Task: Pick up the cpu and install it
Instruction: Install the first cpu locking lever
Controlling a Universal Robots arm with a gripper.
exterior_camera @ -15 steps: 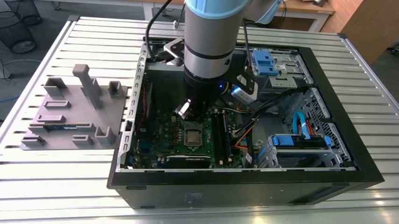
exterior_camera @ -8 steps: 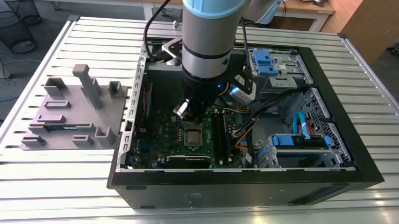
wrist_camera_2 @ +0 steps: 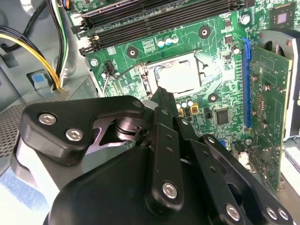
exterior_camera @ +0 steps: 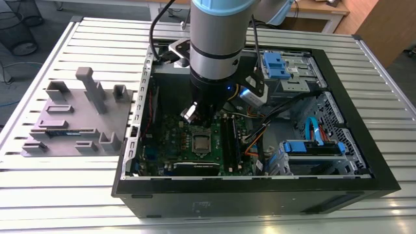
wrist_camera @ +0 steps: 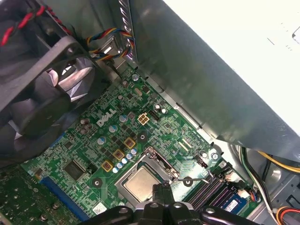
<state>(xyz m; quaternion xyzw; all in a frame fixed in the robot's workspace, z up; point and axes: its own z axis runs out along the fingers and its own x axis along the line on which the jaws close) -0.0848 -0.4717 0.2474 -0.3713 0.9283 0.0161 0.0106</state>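
Note:
The cpu (exterior_camera: 200, 142) lies flat in its socket on the green motherboard (exterior_camera: 169, 141), silver top showing, inside the open computer case. In both wrist views the cpu (wrist_camera_2: 180, 77) (wrist_camera: 138, 183) sits within the metal socket frame (wrist_camera: 161, 160). My gripper (exterior_camera: 201, 122) hangs over the board just beyond the socket. Its black fingers are closed together with nothing between them, and the gripper (wrist_camera_2: 161, 93) (wrist_camera: 161, 187) points down at the chip's edge from a little above.
The case walls (exterior_camera: 260, 195) ring the board. Memory slots (exterior_camera: 229, 136) run beside the socket, with cables (exterior_camera: 260, 131) and blue drive cages (exterior_camera: 312, 146) toward the exterior view's right. A fan (wrist_camera: 42, 93) and an upright card (wrist_camera_2: 267, 108) stand near. A grey fixture (exterior_camera: 71, 117) lies outside.

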